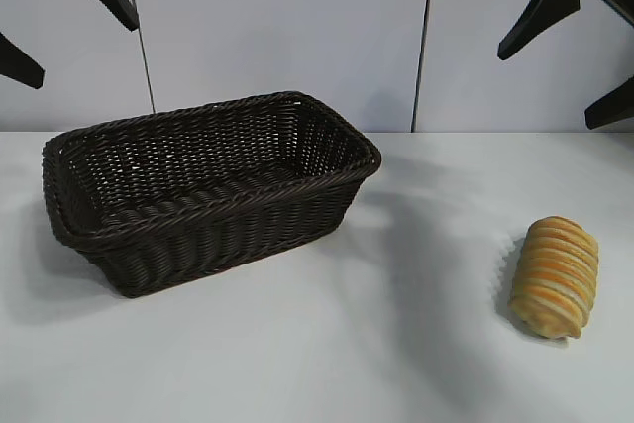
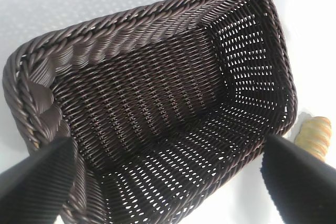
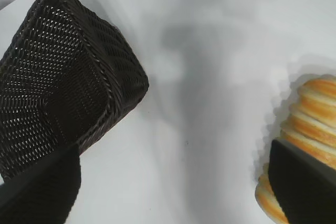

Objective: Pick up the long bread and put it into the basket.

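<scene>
The long bread (image 1: 555, 276) lies on the white table (image 1: 327, 344) at the lower right of the exterior view, its ridged length running roughly toward the camera, with nothing touching it. Well apart from it, in the left half of that frame, sits the basket (image 1: 203, 190), set at a slant so that one corner points toward the middle of the table; I can see only bare weave inside it. My right pincer (image 1: 570, 52) hangs in the upper right corner of the exterior view, above the loaf and clear of it, its two dark fingers spread wide with nothing between them. In my right wrist view the loaf (image 3: 310, 129) shows at the right edge, partly behind one of my fingers (image 3: 302, 184), while a corner of the basket (image 3: 68, 77) fills the left side. My left pincer (image 1: 69, 22) hangs in the upper left corner of the exterior view, above the basket's far end, likewise spread wide and holding nothing. My left wrist view looks straight into the basket (image 2: 157, 103), with a sliver of the loaf (image 2: 315, 135) beyond its rim at the right edge.
</scene>
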You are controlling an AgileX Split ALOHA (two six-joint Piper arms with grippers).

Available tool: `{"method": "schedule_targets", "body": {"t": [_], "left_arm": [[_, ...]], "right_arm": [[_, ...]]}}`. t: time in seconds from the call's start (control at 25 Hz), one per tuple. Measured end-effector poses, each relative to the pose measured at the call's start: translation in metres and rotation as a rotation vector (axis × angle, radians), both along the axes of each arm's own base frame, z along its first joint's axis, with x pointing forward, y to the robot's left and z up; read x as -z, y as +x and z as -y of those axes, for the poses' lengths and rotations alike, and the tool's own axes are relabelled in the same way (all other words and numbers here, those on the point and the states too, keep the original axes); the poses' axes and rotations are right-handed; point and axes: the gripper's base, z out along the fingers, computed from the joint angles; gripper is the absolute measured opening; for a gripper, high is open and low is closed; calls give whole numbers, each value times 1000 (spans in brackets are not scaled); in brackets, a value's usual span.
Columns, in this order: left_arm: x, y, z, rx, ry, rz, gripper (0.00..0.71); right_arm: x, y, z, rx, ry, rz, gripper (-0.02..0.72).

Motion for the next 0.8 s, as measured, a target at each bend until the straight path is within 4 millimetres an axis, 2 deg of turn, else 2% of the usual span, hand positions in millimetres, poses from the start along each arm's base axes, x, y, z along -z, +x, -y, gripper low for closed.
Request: {"method": "schedule_targets", "body": {"t": [0.32,0.48,0.56,0.68,0.8], "left_arm": [[-3,5,-2,-32,1,55,695],[3,-2,-2,1,16,-29,695],[15,-9,-5,-2,55,-94,695],[46,-22,-11,-40,109,-194,695],[73,-34,-16,-75,136,-223,695]], "right_arm": [[0,0,0,0,0,0,695],[0,0,0,-1,1,-1,695],[0,0,0,-2,1,-2,695],[0,-1,0,-4,2,-5,695],[0,-1,-1,-8,4,-10,695]]}}
